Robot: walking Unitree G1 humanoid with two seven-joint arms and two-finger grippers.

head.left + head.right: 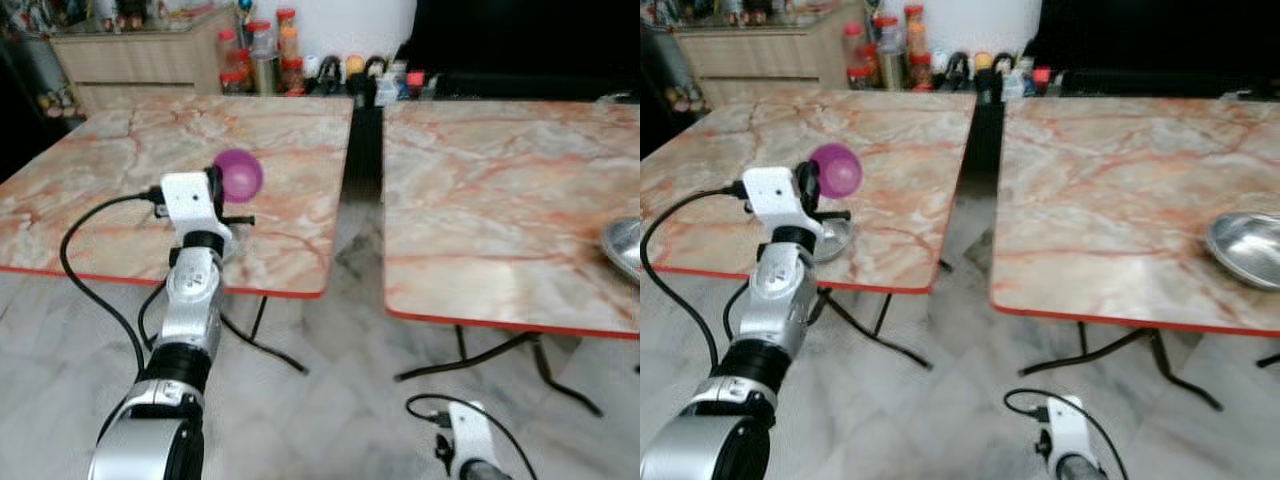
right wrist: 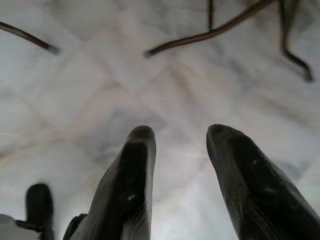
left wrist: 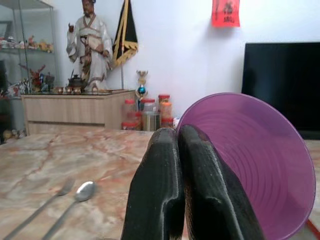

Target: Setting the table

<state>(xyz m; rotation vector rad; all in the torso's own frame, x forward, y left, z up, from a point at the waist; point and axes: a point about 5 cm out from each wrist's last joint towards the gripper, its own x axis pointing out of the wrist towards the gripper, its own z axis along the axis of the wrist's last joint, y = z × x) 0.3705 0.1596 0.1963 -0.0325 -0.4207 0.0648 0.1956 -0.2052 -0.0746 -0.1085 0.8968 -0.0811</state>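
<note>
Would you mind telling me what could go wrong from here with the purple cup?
The left gripper pinches only the rim of the purple cup, so it may slip or swing. The cup hangs tilted near the left table's front edge; released there, it could tip or roll off. A fork and spoon lie nearby and might be knocked.

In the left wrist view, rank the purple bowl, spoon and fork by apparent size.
1. purple bowl, held close by the left end effector, so nearness inflates it.
2-3. spoon and fork look alike; not ranked.
</note>
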